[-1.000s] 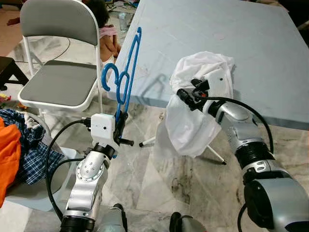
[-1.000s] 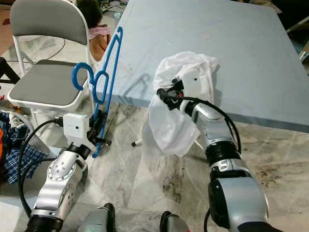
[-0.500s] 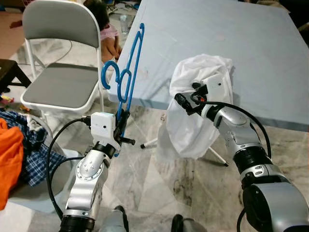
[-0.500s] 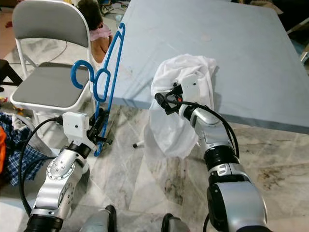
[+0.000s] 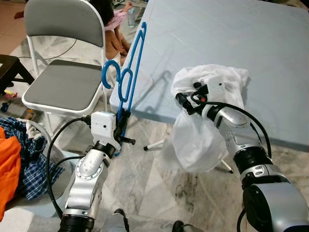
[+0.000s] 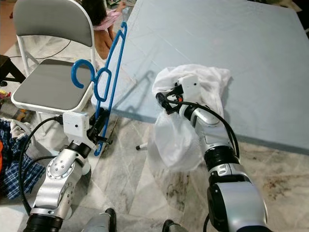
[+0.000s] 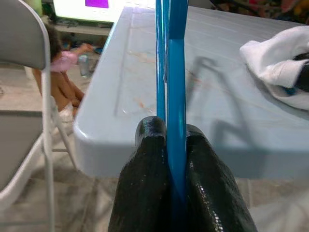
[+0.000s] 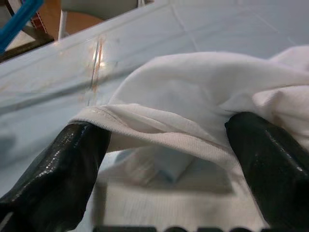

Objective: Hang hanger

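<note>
Left hand [image 7: 170,145] is closed on the lower bar of the blue hanger [image 5: 126,77], which stands upright above it, hook toward the left, just beside the near left corner of the bench [image 5: 251,43]. Right hand [image 8: 164,159] has its fingers spread inside the white garment [image 5: 205,121], which drapes over the near bench edge.

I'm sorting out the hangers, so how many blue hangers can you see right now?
1: the blue hanger is held upright by the left gripper, beside the table corner. Others could be hidden off-frame.
</note>
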`<state>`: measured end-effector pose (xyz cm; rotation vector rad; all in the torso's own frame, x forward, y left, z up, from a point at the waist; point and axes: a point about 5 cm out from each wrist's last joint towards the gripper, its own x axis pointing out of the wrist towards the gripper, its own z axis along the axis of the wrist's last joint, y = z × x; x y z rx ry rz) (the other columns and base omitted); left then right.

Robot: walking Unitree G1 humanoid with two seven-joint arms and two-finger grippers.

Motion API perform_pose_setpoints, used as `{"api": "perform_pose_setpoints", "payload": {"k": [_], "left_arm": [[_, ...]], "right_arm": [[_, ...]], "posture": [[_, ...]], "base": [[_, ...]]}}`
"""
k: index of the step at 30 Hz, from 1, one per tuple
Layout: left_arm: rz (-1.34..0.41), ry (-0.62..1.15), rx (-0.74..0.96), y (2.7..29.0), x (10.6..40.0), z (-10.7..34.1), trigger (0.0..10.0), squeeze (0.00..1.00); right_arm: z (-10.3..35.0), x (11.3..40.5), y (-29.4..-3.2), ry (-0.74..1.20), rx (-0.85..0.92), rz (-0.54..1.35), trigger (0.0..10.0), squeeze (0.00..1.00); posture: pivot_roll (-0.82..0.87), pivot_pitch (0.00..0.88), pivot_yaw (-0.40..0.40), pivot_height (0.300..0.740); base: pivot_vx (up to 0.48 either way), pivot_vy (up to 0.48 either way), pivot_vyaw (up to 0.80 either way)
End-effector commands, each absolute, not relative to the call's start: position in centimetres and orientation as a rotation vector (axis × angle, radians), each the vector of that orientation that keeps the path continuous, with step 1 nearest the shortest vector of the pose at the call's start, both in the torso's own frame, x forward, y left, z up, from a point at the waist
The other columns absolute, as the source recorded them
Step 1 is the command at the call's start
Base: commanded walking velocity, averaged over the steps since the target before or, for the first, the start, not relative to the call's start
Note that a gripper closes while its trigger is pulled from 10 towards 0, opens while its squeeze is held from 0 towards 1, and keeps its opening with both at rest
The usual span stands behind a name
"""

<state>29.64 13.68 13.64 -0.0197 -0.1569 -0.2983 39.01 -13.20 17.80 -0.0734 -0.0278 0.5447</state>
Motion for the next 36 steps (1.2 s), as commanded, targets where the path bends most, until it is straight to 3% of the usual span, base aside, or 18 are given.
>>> {"api": "perform_pose_setpoints", "payload": {"k": [1,31,32,34,35,36], "left_arm": [[-0.318,-0.180,-0.025,12.9,29.4,14.0,10.0,0.00],[-0.297,-0.154,0.000,12.8,28.7,13.0,10.0,0.00],[-0.296,-0.155,0.002,12.9,28.7,13.0,10.0,0.00],[-0.294,-0.157,0.005,13.0,28.6,13.0,10.0,0.00],[-0.294,-0.158,0.006,13.0,28.6,13.0,10.0,0.00],[-0.293,-0.159,0.009,13.0,28.6,13.1,10.0,0.00]], "right_arm": [[17.3,38.9,-14.2,-0.011,-0.085,0.513,10.0,1.00],[18.7,39.1,-15.6,-0.019,-0.165,0.565,10.0,1.00],[19.0,39.1,-15.8,-0.025,-0.179,0.567,10.0,0.83],[19.8,39.3,-16.2,-0.044,-0.205,0.556,10.0,0.18],[20.1,39.4,-16.4,-0.050,-0.215,0.545,10.0,0.02],[20.7,39.6,-17.0,-0.058,-0.263,0.519,10.0,0.00]], "posture": [[0.20,0.211,-0.023,0.740],[0.21,0.222,-0.047,0.740],[0.21,0.222,-0.047,0.740],[0.21,0.221,-0.048,0.740],[0.22,0.220,-0.049,0.740],[0.22,0.219,-0.049,0.740]], "base": [[0.304,0.000,0.00],[0.009,0.000,0.00],[0.000,0.000,0.00],[0.000,0.000,0.00],[0.000,0.000,0.00],[0.000,0.000,0.00]]}}
